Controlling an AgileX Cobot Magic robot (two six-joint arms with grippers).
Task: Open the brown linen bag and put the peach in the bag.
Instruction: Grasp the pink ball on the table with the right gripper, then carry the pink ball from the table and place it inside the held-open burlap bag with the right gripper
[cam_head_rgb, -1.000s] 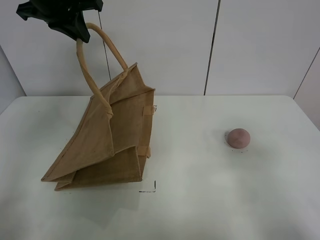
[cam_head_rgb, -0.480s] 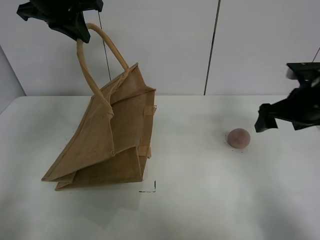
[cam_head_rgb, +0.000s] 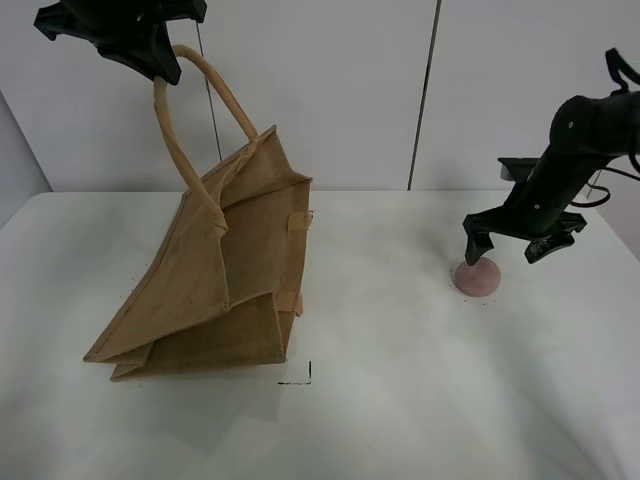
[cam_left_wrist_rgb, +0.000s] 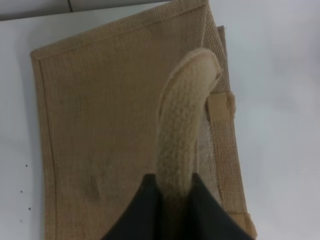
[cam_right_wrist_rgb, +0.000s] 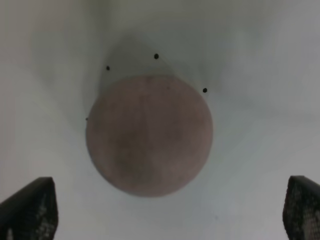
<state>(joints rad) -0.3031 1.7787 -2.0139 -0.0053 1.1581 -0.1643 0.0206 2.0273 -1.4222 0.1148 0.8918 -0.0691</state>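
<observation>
The brown linen bag (cam_head_rgb: 215, 275) stands tilted on the white table (cam_head_rgb: 400, 400) at the left, its mouth pulled up by one beige handle (cam_head_rgb: 190, 120). My left gripper (cam_head_rgb: 150, 50) is shut on that handle high above the table; the left wrist view shows the handle (cam_left_wrist_rgb: 182, 125) pinched between the dark fingers (cam_left_wrist_rgb: 145, 210) with the bag (cam_left_wrist_rgb: 100, 125) below. The peach (cam_head_rgb: 477, 277) lies on the table at the right. My right gripper (cam_head_rgb: 505, 245) is open, just above and around the peach; in the right wrist view the peach (cam_right_wrist_rgb: 149, 135) sits between the spread fingertips (cam_right_wrist_rgb: 27, 210).
A white panelled wall (cam_head_rgb: 400, 90) stands behind the table. A small black corner mark (cam_head_rgb: 303, 378) is on the table in front of the bag. Small black dots (cam_right_wrist_rgb: 156, 56) ring the peach's spot.
My right arm has come in from the right edge and lowered its open gripper over the peach. The left gripper and the bag have held still.
</observation>
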